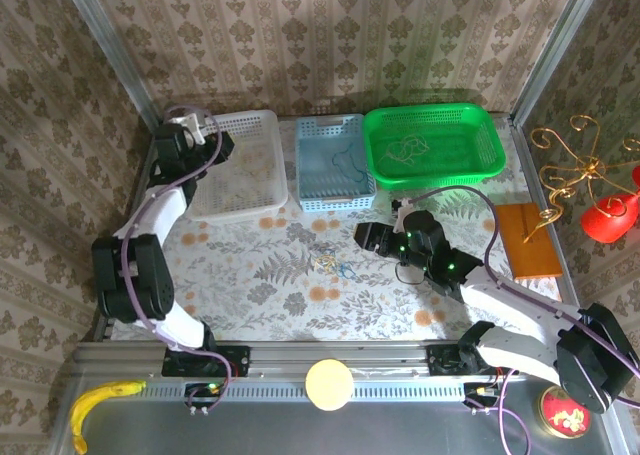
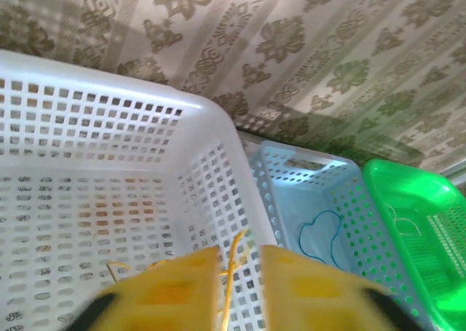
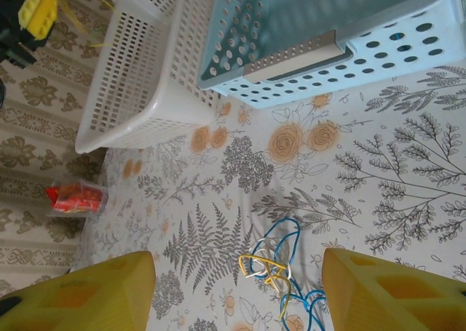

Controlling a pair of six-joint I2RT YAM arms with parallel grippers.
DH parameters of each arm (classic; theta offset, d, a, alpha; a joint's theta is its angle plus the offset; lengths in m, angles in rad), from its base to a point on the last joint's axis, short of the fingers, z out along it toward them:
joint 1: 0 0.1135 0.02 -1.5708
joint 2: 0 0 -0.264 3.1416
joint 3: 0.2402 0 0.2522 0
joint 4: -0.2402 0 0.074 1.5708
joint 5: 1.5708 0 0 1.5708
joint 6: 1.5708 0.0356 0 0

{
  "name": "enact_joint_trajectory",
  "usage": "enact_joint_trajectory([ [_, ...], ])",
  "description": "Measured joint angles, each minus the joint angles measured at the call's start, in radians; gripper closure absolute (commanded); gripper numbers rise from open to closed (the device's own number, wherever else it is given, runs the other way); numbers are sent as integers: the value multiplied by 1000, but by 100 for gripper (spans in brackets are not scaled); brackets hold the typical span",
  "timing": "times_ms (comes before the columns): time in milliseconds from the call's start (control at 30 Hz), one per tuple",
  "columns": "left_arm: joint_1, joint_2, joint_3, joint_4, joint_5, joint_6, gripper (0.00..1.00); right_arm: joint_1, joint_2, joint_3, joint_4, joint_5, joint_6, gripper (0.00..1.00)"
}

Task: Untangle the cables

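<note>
A tangle of blue, yellow and pale cables (image 1: 330,265) (image 3: 273,262) lies on the floral cloth at mid-table. My right gripper (image 1: 375,237) (image 3: 237,258) hovers just right of it, open, its yellow fingers (image 3: 80,291) spread wide either side of the tangle without touching it. My left gripper (image 1: 197,128) (image 2: 239,252) is over the white basket (image 1: 262,190) (image 2: 87,193) at the back left, with its jaws parted. A thin yellow cable (image 2: 231,280) hangs loose in the gap between them. One blue cable (image 1: 347,165) (image 2: 320,233) lies in the blue basket (image 1: 310,130). Pale cables (image 1: 408,153) lie in the green basket (image 1: 490,145).
The three baskets stand in a row along the back wall. A brown board (image 1: 527,237), a gold wire stand (image 1: 570,165) and red ornaments (image 1: 610,215) are at the right edge. A banana (image 1: 100,400) and a pale ball (image 1: 328,383) rest on the front rail.
</note>
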Motion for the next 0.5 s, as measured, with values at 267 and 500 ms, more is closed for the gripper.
enact_joint_trajectory([
  [267,26,54,83,-46,-13,30,32,-2,-2,0,-19,0,0,36],
  [500,16,-6,90,-48,6,22,19,-3,4,0,-19,-1,0,36],
])
